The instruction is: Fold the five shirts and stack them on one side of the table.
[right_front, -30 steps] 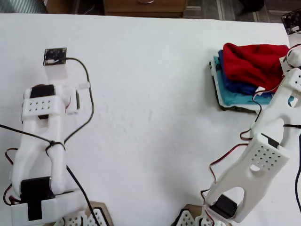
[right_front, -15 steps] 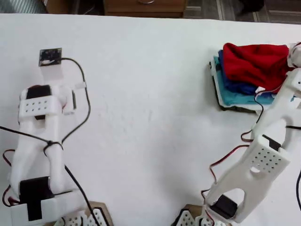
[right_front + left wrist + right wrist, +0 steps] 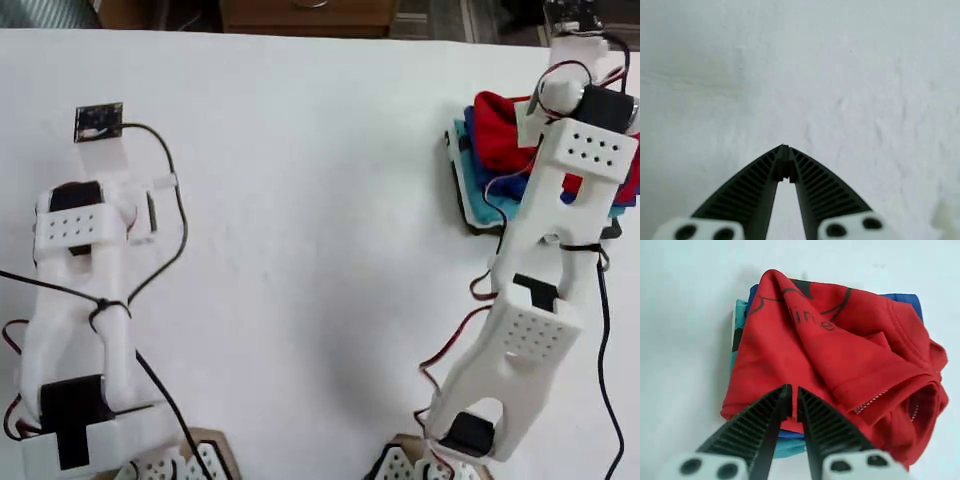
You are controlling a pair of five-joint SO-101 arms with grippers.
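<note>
The left end effector [image 3: 785,155], pinched closed and empty, has edged left over the nubbly white counter [image 3: 320,200]; the right end effector [image 3: 791,397], closed on nothing, has swung above the rumpled red shirt [image 3: 840,350] topping the folded stack [image 3: 490,135] at the counter's right edge.

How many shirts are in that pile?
3 clearly: red shirt on top, blue shirt beneath it, teal shirt under that, stacked at the table's right edge. A dark layer beneath may hide more.
</note>
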